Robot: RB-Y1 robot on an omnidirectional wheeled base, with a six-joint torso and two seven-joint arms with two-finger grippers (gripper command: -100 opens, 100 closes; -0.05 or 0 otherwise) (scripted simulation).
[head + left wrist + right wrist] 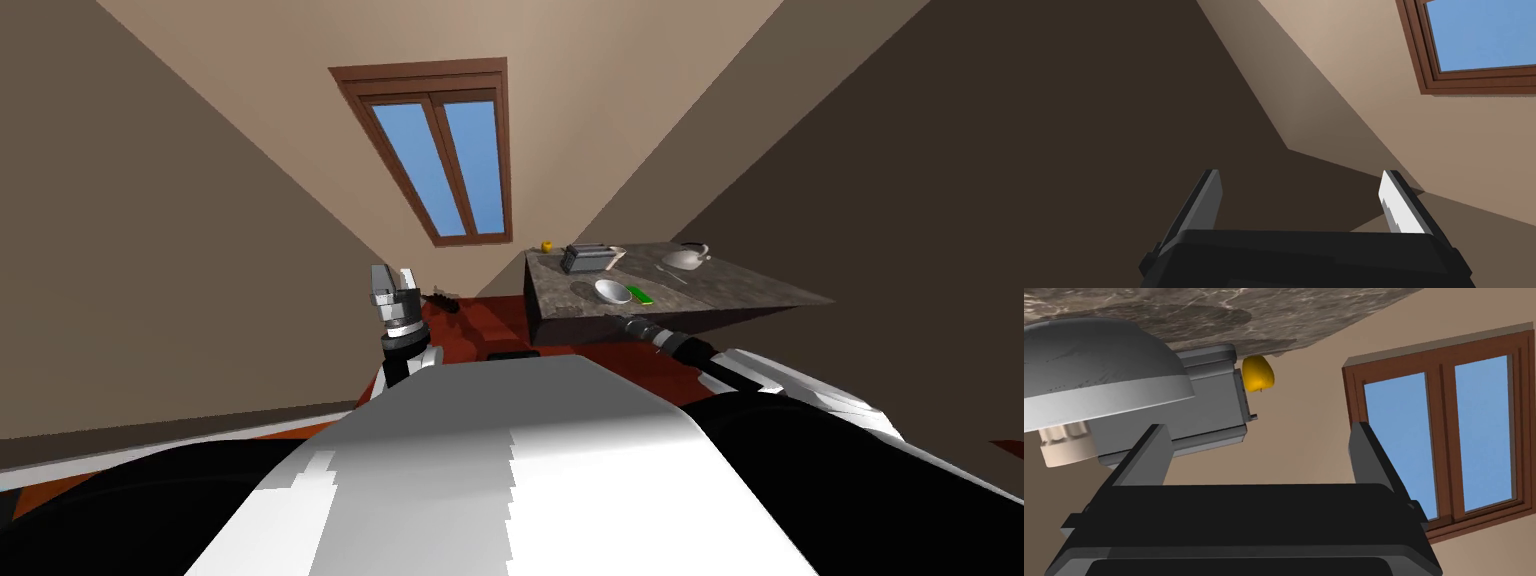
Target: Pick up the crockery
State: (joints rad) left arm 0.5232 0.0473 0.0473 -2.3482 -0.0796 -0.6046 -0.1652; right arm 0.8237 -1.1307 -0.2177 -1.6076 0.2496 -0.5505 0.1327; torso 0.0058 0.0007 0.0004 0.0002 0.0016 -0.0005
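Observation:
A white bowl (612,291) sits near the front edge of a dark marbled table (740,285), beside a small green item (641,295). In the right wrist view the bowl (1099,373) looms close, just beyond and to one side of my right gripper (1259,433). That gripper is open with nothing between its fingers. My right forearm (660,340) reaches toward the table's front edge below the bowl. My left gripper (394,278) is raised off to the left, away from the table, and stands open and empty (1301,175).
A grey toaster (587,258) stands behind the bowl, with a cream cup (1064,443) next to it. A yellow fruit (546,245) is at the table's far corner. A white teapot-like vessel (686,258) and a utensil (670,273) lie farther right. The floor is red-brown (470,330).

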